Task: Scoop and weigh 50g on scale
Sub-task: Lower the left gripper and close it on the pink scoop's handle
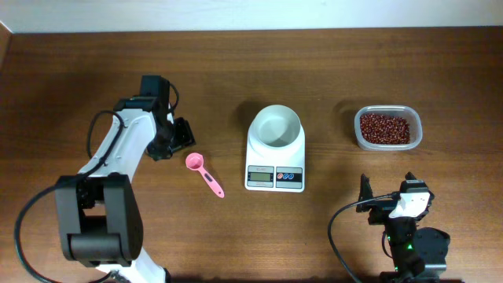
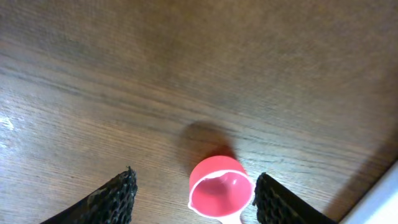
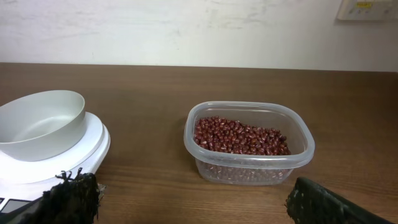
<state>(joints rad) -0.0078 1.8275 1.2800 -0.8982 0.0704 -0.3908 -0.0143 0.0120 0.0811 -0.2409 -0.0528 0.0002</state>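
Observation:
The white scale [image 1: 275, 167] stands mid-table with its round white bowl [image 1: 275, 127] empty; the right wrist view shows them at the left, scale [image 3: 93, 146] and bowl [image 3: 40, 124]. The 50g beans [image 1: 384, 128] [image 3: 241, 137] lie heaped in a clear tub [image 1: 416, 126]. A pink measuring spoon [image 1: 196, 164] lies left of the scale. My left gripper [image 1: 179, 135] [image 2: 194, 186] is open, its fingers either side of the spoon's cup [image 2: 221, 193], the right finger close to it. My right gripper [image 1: 387, 185] [image 3: 191, 186] stands wide open near the front edge, holding nothing.
The clear tub [image 3: 249, 165] sits on the wooden table [image 1: 94, 63] to the right of the scale, just ahead of my right gripper. A pale wall runs behind the table's far edge.

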